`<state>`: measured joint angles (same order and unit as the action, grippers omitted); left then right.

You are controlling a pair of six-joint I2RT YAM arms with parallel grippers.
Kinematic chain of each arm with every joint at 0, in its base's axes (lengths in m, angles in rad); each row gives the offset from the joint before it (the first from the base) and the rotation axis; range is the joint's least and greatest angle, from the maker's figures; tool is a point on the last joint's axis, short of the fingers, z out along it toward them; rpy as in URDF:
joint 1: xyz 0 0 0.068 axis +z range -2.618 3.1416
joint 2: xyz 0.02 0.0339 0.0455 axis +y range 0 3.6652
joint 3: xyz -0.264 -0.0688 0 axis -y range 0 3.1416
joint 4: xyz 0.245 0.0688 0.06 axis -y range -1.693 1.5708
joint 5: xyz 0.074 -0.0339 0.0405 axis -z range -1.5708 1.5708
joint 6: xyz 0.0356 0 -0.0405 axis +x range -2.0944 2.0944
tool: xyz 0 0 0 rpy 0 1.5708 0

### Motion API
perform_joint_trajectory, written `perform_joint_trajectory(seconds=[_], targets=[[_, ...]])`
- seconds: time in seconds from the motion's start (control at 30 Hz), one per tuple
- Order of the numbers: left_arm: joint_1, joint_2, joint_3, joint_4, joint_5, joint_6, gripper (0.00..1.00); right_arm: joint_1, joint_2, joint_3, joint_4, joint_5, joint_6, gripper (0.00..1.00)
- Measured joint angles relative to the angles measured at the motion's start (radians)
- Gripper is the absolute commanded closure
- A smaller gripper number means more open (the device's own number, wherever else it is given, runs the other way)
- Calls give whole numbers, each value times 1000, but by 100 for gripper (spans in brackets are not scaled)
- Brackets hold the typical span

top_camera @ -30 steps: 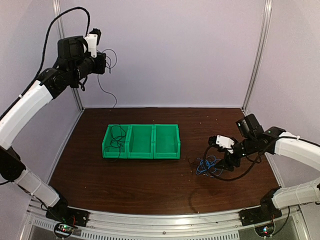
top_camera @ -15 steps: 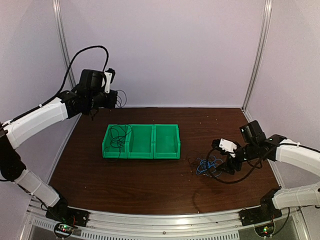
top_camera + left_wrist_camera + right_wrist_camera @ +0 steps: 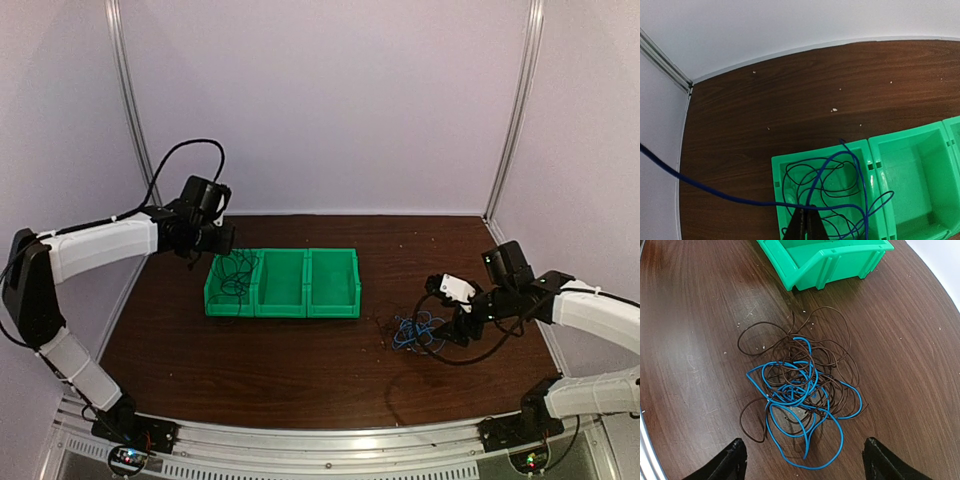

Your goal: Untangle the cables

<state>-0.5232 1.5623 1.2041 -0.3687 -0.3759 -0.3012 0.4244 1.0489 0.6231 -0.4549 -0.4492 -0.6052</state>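
Blue and dark cables (image 3: 800, 390), judged light and springy, are seen tangled on the table (image 3: 690, 315) under the wide-open, empty right gripper (image 3: 807, 460), best taken by an outer loop, while another strand (image 3: 740, 201) is pinched by the closed left gripper (image 3: 806, 225) above the bin (image 3: 777, 165).

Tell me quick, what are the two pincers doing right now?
Left pincer: closed, pinching a thin cable over the green bin.
Right pincer: open, above the cable tangle.
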Motion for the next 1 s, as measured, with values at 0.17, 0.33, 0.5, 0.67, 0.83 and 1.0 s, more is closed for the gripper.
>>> perform_joint_trajectory(seconds=[0.17, 0.33, 0.5, 0.67, 0.83, 1.0], targets=[[17, 91, -29, 7, 26, -8, 100, -3, 0, -2, 3, -1, 0, 19], [18, 206, -28, 29, 76, -9, 100, -5, 0, -4, 3, -1, 0, 19], [18, 278, -27, 30, 122, -9, 100, -5, 3, -9, 3, -2, 0, 19], [18, 285, 5, 2, 138, -12, 72, -5, 14, -9, 3, -8, -1, 19], [18, 231, 26, -47, 141, -14, 49, -5, 16, -9, 3, -8, -1, 19], [18, 61, 34, -112, 130, -12, 38, -5, 18, -9, 3, -12, -1, 19]])
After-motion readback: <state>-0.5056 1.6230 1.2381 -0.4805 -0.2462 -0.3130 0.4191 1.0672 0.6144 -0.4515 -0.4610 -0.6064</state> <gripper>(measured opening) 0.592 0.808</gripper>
